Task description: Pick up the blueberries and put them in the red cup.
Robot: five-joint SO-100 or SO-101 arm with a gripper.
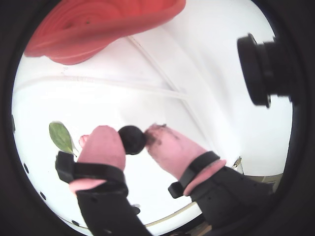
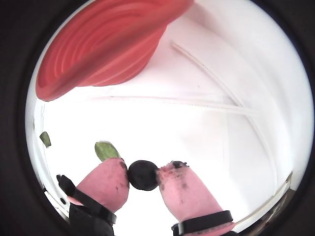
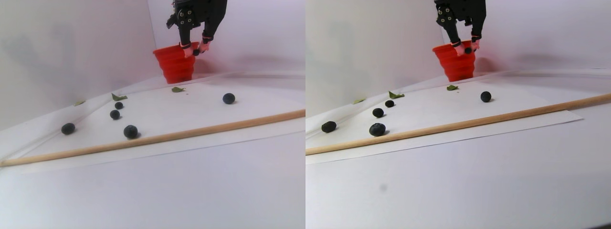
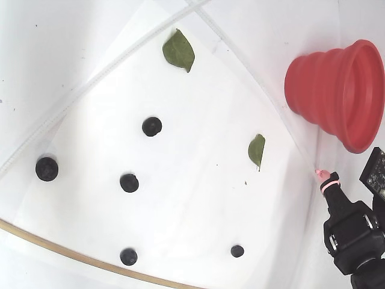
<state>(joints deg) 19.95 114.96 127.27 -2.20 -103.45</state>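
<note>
My gripper (image 1: 133, 139) is shut on one blueberry (image 1: 132, 139), a dark round berry pinched between the pink fingertips; the other wrist view shows the same berry (image 2: 142, 174). In the stereo pair view the gripper (image 3: 195, 51) hangs in the air at rim height, just right of the red cup (image 3: 174, 64). The ribbed red cup (image 1: 103, 24) lies ahead and up-left of the fingers in both wrist views (image 2: 98, 49). Several loose blueberries (image 4: 151, 126) lie on the white sheet left of the cup (image 4: 337, 90). A pink finger (image 4: 325, 179) shows below the cup.
A wooden dowel (image 3: 152, 138) runs along the sheet's near edge. Green leaves (image 4: 178, 50) (image 4: 256, 150) lie on the sheet, one close to the cup. Another leaf (image 1: 61, 136) sits left of the left finger. White walls (image 3: 71, 47) close in the back and left.
</note>
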